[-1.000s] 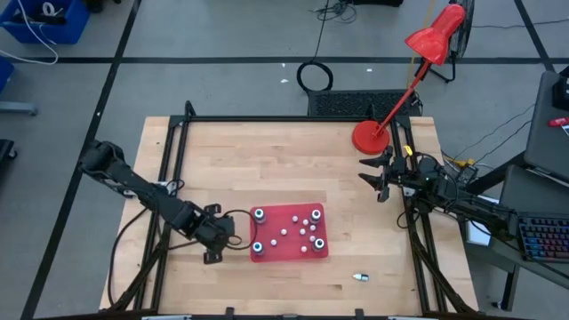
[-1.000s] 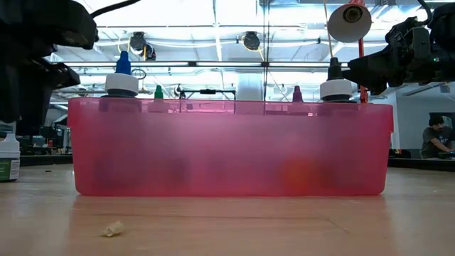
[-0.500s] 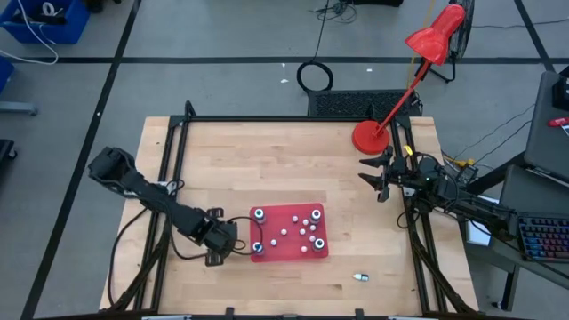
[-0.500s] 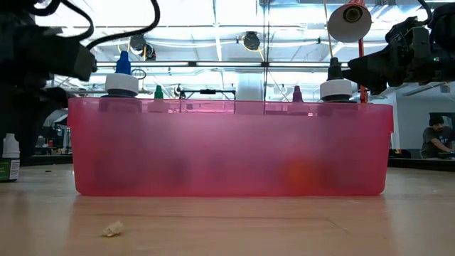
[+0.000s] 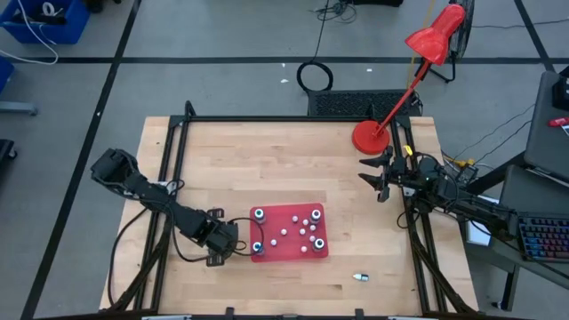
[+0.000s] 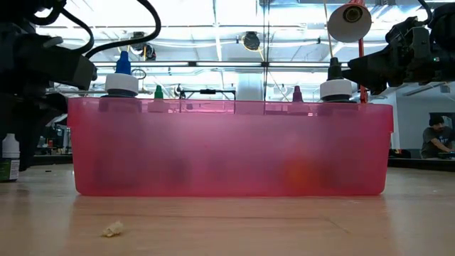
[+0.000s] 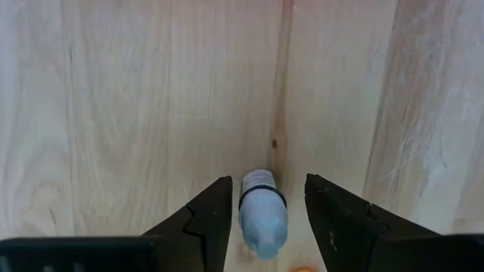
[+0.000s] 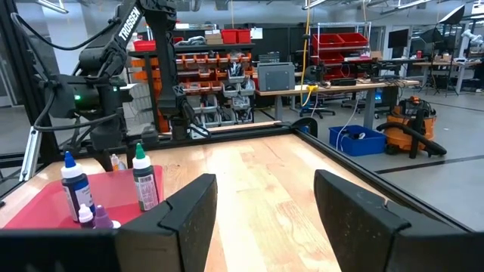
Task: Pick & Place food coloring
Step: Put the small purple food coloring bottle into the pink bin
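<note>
Left wrist view: left gripper (image 7: 261, 208) open, fingers straddling small whitish dropper bottle (image 7: 262, 211) standing on wooden table (image 7: 113, 98), not yet clamped. Likely light, hard, slippery plastic, prone to tipping; best pinched across body. Just right: red tray (image 5: 289, 236) holding upright food coloring bottles (image 5: 259, 214). Far right: right gripper (image 5: 378, 176) open, empty, waiting.

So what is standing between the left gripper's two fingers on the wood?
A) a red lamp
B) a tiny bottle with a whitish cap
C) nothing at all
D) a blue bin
B: in the left wrist view, a tiny bottle stands on the wooden table in the gap between the open fingers of the left gripper. The right gripper waits at the table's right edge.
</note>
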You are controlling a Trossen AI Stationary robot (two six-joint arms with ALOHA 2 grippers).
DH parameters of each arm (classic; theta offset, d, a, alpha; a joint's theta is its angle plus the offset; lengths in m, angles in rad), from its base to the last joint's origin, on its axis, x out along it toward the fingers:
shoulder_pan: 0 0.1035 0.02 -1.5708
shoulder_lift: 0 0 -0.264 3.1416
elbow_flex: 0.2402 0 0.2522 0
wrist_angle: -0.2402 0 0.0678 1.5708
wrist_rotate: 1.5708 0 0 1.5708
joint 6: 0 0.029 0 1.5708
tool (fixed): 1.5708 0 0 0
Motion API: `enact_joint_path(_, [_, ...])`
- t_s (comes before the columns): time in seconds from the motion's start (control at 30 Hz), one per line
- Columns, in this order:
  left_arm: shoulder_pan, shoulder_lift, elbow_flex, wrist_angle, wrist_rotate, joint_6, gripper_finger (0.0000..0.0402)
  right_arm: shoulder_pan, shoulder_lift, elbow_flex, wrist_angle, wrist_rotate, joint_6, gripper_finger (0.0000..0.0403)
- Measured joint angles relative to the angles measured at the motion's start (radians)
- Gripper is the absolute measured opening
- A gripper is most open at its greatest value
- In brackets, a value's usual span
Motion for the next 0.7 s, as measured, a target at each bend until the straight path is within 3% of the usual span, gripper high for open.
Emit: enact_joint_path(0.7, [0.000, 0.000, 0.000, -0.035, -0.011, 0.000, 0.0170, 0.000, 0.000, -0.001, 0.000, 0.000, 0.000, 0.0210])
